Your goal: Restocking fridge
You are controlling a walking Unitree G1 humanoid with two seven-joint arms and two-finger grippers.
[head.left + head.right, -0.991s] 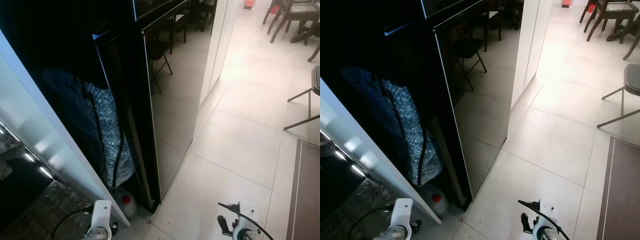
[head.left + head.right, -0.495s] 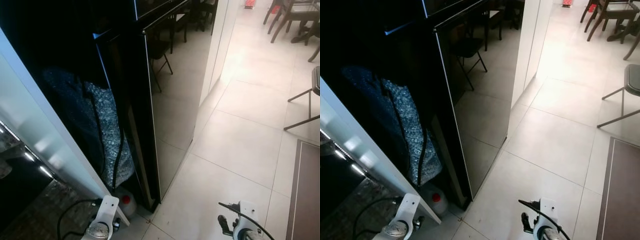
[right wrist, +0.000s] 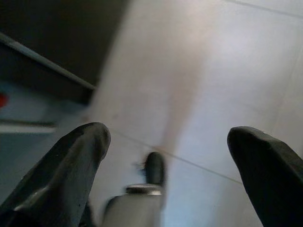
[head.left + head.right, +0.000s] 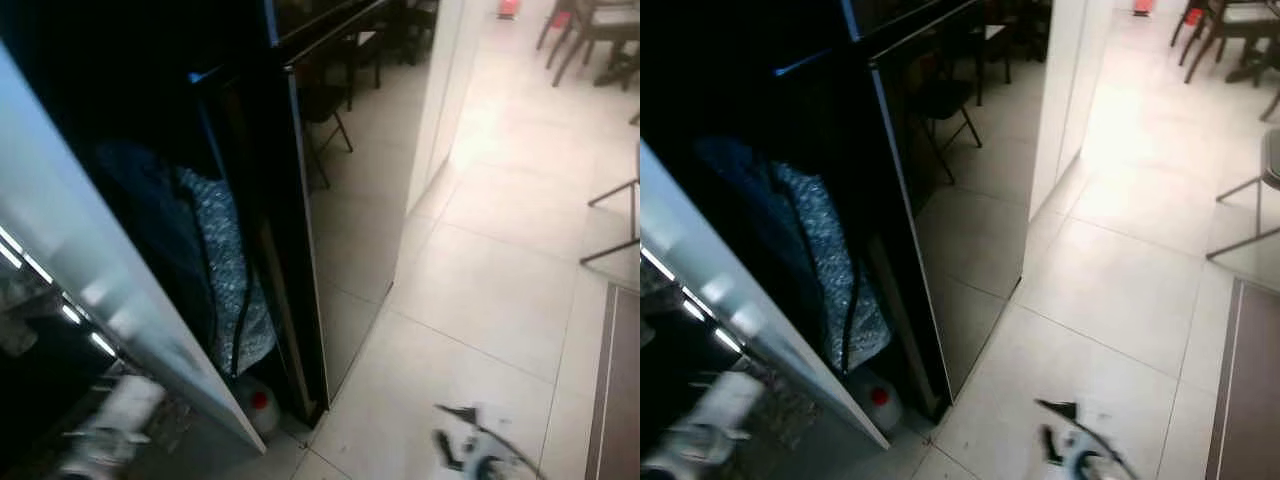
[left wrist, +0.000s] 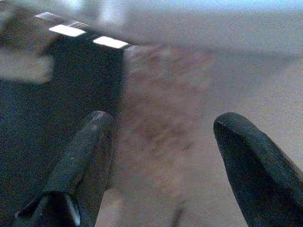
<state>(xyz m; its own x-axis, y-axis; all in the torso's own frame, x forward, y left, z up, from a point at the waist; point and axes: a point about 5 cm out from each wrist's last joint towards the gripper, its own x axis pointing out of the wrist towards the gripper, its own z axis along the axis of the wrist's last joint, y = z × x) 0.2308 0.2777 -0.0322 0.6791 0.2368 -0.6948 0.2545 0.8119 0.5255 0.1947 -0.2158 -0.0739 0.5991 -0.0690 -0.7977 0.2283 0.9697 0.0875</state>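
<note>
The tall black glossy fridge (image 4: pixel 350 200) stands shut ahead on my left, with chairs reflected in its door. In the dark gap beside it lie a silvery bubble-wrap bag (image 4: pixel 225 270) and a white jug with a red cap (image 4: pixel 258 402) on the floor. My left arm (image 4: pixel 110 420) is blurred, low at the left over a speckled counter. The left gripper (image 5: pixel 161 123) is open with nothing between its fingers. My right arm (image 4: pixel 475 455) hangs low over the tiles, and the right gripper (image 3: pixel 168 137) is open and holds nothing.
A white slanted panel (image 4: pixel 90 270) runs across the lower left. A white wall (image 4: pixel 445 90) stands beyond the fridge. Pale floor tiles (image 4: pixel 500 300) spread to the right, with a chair (image 4: pixel 610 190), dining chairs (image 4: pixel 590 30) farther back and a brown mat (image 4: pixel 620 400).
My left arm has swung left, over the counter, and is now blurred. The whole picture has shifted a little and blurred, so the camera is moving.
</note>
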